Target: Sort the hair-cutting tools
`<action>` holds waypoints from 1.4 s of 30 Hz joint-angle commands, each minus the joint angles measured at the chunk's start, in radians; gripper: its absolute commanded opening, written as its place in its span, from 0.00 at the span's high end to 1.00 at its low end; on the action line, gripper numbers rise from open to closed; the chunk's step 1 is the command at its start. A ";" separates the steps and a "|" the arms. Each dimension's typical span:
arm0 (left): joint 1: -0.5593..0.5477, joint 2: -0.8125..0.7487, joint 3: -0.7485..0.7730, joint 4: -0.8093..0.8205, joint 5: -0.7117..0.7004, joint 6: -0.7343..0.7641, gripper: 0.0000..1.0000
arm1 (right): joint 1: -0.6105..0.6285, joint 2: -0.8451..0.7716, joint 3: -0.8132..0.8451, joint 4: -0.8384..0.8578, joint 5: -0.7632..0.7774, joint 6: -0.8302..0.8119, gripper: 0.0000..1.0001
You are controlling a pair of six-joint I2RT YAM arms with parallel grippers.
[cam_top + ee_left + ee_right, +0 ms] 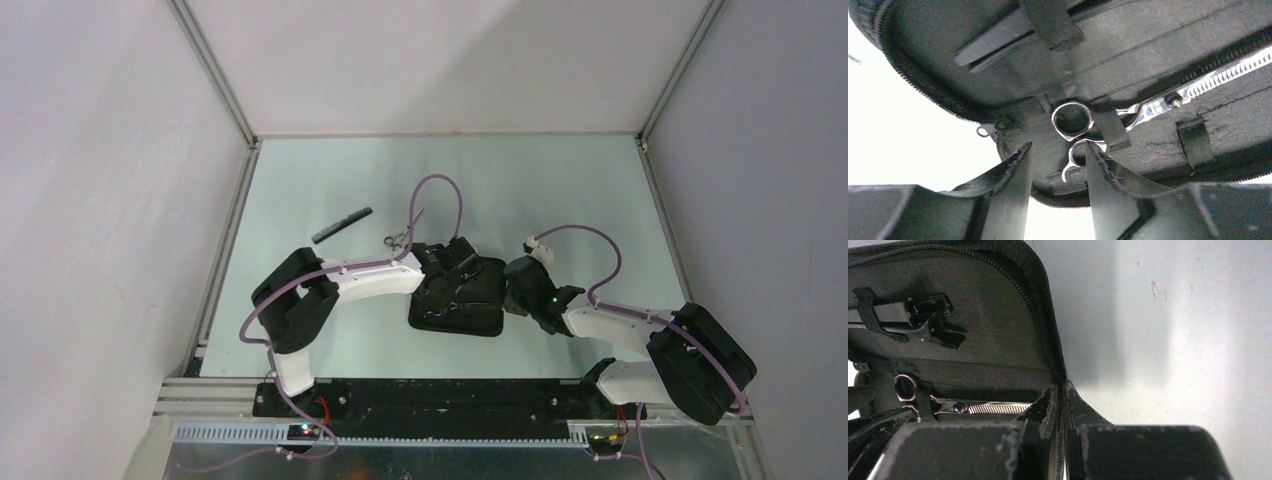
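The left gripper [1058, 167] is hovering low over the open black pouch [1158, 45], its jaws standing apart and gripping nothing. Just beyond its fingertips [1015, 180], a pair of silver scissors [1072, 122] is lying inside the pouch. The ring handles are shining, one round loop above a curled finger rest, and a black elastic strap [1110, 127] is crossing them. The blade is running off to the right along the zip and is showing a row of fine teeth. The handles are sitting in line with the gap between the jaws, close to them but not touching.

The right gripper [1062, 405] is pinching the pouch's zipped rim on the right side, its two fingers pressed tight together on the fabric edge. From its wrist camera the same toothed scissors are lying to the left of the fingers, deeper in the pouch. Farther in, a glossy black hair clip [928, 315] is sitting against the lining, partly under a strap.

Beyond the pouch, a second pair of silver scissors [401, 236] is lying loose on the table [560, 190], just past the left wrist. Farther still and to the left, a flat dark comb [341, 225] is lying at a slant, well apart from both grippers
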 commanded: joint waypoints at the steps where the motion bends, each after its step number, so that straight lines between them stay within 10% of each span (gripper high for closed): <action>1: 0.028 -0.065 -0.016 0.093 -0.053 -0.046 0.50 | 0.006 0.009 -0.025 -0.048 -0.052 0.027 0.98; 8: 0.086 -0.223 -0.078 0.150 0.003 -0.069 0.40 | -0.009 -0.088 -0.015 -0.100 -0.016 0.021 0.89; 19: 0.369 -0.266 -0.029 0.102 0.027 0.002 0.30 | -0.032 -0.326 0.036 -0.200 0.108 -0.129 0.24; 42: 0.522 0.369 0.550 -0.181 0.170 0.235 0.44 | -0.092 -0.363 0.117 -0.331 0.118 -0.234 0.20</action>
